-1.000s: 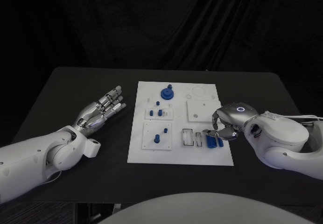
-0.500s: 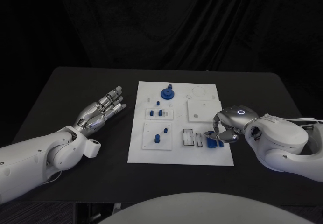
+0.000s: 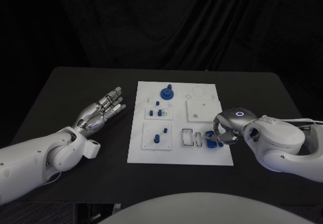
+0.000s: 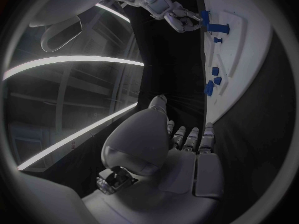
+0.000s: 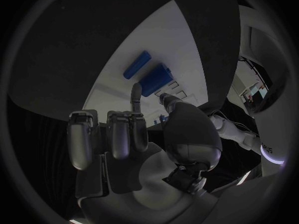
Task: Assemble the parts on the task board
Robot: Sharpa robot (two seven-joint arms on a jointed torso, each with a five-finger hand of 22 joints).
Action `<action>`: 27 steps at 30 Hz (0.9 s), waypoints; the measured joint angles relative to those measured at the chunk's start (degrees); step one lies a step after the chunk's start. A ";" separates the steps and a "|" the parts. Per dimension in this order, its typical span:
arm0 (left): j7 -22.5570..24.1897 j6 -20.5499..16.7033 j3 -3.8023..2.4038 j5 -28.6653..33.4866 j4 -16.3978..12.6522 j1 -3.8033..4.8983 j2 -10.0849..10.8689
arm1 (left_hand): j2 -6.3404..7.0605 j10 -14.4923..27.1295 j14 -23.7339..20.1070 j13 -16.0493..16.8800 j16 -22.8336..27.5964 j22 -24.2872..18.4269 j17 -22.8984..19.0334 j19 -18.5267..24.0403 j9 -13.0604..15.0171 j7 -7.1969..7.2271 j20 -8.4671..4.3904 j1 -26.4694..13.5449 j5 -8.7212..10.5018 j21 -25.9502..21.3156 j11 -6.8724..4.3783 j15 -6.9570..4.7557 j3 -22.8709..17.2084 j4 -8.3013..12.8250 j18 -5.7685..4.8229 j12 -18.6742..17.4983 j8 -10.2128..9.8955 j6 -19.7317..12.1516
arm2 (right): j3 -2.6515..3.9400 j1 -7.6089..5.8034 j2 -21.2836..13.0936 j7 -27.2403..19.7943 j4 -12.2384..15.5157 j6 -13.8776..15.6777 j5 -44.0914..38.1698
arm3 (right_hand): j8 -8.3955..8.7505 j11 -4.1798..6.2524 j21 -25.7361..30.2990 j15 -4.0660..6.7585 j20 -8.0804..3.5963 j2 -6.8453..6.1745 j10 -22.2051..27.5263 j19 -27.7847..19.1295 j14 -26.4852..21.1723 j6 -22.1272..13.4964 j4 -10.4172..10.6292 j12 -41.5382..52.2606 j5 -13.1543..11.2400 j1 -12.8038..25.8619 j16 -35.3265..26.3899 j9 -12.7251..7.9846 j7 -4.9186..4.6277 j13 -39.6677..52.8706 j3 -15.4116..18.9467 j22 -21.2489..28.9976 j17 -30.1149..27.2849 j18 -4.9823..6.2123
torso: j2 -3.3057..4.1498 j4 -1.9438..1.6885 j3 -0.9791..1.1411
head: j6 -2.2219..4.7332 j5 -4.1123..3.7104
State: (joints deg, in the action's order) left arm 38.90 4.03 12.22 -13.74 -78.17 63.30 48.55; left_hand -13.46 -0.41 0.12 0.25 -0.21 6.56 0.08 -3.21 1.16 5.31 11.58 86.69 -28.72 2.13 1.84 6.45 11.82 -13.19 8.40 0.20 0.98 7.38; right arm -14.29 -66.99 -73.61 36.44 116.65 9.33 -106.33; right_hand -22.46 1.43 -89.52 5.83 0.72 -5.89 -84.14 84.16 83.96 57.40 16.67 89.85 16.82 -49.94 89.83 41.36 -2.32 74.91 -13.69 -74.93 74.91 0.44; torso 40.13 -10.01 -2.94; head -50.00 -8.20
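The white task board (image 3: 180, 151) lies in the middle of the table. On it stand a blue gear-like part (image 3: 166, 94), small blue pegs (image 3: 156, 112) and a single peg (image 3: 157, 138). Two oblong blue pieces (image 3: 214, 141) lie at the board's right edge. My right hand (image 3: 226, 130) hovers over them. In the right wrist view, a finger (image 5: 135, 95) and the thumb (image 5: 167, 99) straddle the near end of one blue piece (image 5: 157, 78), with the other piece (image 5: 137, 64) beside it. Whether they squeeze it is unclear. My left hand (image 3: 101, 112) is raised and open, left of the board.
The left wrist view shows the board (image 4: 249, 50) with its blue parts (image 4: 212, 84) and my right hand (image 4: 177, 17) at the far end. Bare black table surrounds the board on all sides.
My right hand has crept a little leftward and toward me, settling closer onto the blue pieces at the board's right edge. The left arm has stayed still.
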 measured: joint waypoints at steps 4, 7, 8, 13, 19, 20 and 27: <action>0.00 0.03 0.00 0.00 0.01 -0.01 -0.02 | 0.00 0.00 0.00 -0.03 0.00 -0.01 0.01 0.00 0.00 0.00 0.00 0.00 0.00 0.00 0.00 0.00 0.00 0.00 0.00 0.00 0.00 0.00 | 0.00 0.44 0.07 0.00 -0.27 -0.06 0.09 | 0.49 0.00 0.34 0.00 0.00 -0.03 0.00 0.00 0.00 0.21 -0.16 0.00 0.00 -0.56 0.00 -0.16 -0.21 0.00 -0.15 0.00 0.00 0.00 | 0.00 0.04 -0.02 | 0.00 0.10; 0.00 0.05 0.00 0.00 0.04 -0.03 -0.03 | 0.00 0.00 0.00 -0.03 0.00 0.00 0.01 0.00 0.00 0.00 0.00 0.00 0.00 0.00 0.00 0.00 0.00 0.00 0.00 0.00 0.00 0.00 | 0.00 0.67 0.22 0.00 -0.46 -0.09 0.29 | 0.75 0.00 0.34 0.00 0.00 -0.32 0.00 0.00 0.00 0.32 0.00 0.00 0.00 -0.92 0.00 -0.25 -0.09 0.00 -0.31 0.00 0.00 0.00 | -0.01 0.06 -0.03 | 0.00 0.10; 0.00 0.06 0.00 0.00 0.06 -0.03 -0.04 | 0.00 0.00 0.00 -0.03 0.00 -0.01 0.01 0.00 0.00 0.00 0.00 0.00 0.00 0.00 0.00 0.00 0.00 0.00 0.00 0.00 0.00 0.00 | 0.00 0.73 0.30 -0.01 -0.53 -0.10 0.36 | 0.99 0.00 0.45 0.00 0.00 -0.21 0.00 0.00 0.00 0.41 0.00 0.00 0.00 -1.12 0.00 -0.27 0.00 0.00 -0.31 0.00 0.00 0.00 | -0.01 0.07 -0.03 | 0.00 0.09; 0.00 0.10 0.00 0.00 0.11 -0.04 -0.12 | 0.00 0.00 0.00 -0.03 0.00 -0.01 0.01 0.00 0.00 0.00 0.00 0.00 0.00 0.00 0.00 0.00 -0.18 0.17 0.00 0.00 0.00 0.00 | 0.00 0.96 0.78 -0.08 -0.91 -0.13 0.64 | 1.69 0.00 0.88 0.00 0.00 -0.24 0.00 0.00 0.00 0.75 -0.26 0.00 0.00 -2.73 -0.24 -0.45 -0.08 0.00 -0.57 0.01 0.00 0.00 | -0.03 0.08 -0.03 | 0.00 -0.03; 0.00 0.16 0.00 0.00 0.20 -0.07 -0.21 | 0.00 0.00 0.00 -0.03 0.00 0.00 0.02 0.00 0.00 0.00 0.00 0.00 0.00 0.00 0.00 0.00 -0.17 0.17 0.00 0.00 0.00 0.00 | 0.01 1.27 1.49 -0.18 -1.50 -0.23 1.02 | 2.30 0.00 1.36 0.00 0.00 -0.21 0.00 0.00 0.00 0.95 -0.17 0.00 -0.23 -3.70 -0.45 -0.55 -0.12 0.01 -0.79 0.01 0.00 0.00 | -0.04 0.08 -0.02 | 0.00 -0.07; 0.00 0.17 0.00 0.00 0.21 -0.07 -0.21 | 0.00 0.00 0.00 -0.03 0.00 0.00 0.01 0.00 0.00 0.00 -0.01 0.00 0.00 0.00 0.00 0.00 -0.17 0.16 0.00 0.00 0.00 0.00 | 0.02 1.34 1.58 -0.19 -1.55 -0.25 1.11 | 2.31 0.00 1.39 0.00 0.00 -0.23 0.00 0.00 0.00 1.03 -0.18 0.00 -0.23 -3.71 -0.45 -0.56 -0.20 0.03 -0.80 0.01 0.00 0.01 | -0.04 0.08 -0.01 | 0.00 -0.01; 0.00 0.26 0.00 0.00 0.28 -0.10 -0.21 | 0.00 0.00 0.00 -0.03 0.00 0.00 -0.02 0.00 0.00 -0.20 0.00 0.00 -0.28 0.00 0.00 0.00 -0.23 0.56 0.00 0.00 0.00 0.21 | 0.03 2.00 2.40 -0.41 -1.87 -0.28 1.73 | 3.51 0.00 1.89 0.00 0.00 -0.67 0.00 0.00 0.00 1.03 -0.32 0.00 -0.23 -5.20 -0.66 -0.80 -0.21 0.04 -0.94 0.01 0.00 0.00 | -0.06 0.08 -0.01 | 0.00 -0.01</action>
State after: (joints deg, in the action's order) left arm 38.90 4.29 12.22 -13.74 -77.89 63.21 48.35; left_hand -13.46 -0.41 0.12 0.23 -0.21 6.56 0.06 -3.21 1.16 5.10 11.58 86.69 -29.00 2.13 1.84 6.45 11.59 -12.62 8.40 0.20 0.98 7.59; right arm -14.26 -64.99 -71.21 36.03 114.78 9.06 -104.60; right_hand -18.96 1.43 -87.63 5.83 0.72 -6.56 -84.14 84.16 83.96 58.43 16.35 89.85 16.60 -55.14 89.17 40.56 -2.52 74.95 -14.63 -74.92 74.91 0.44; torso 40.07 -9.94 -2.95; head -50.00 -8.21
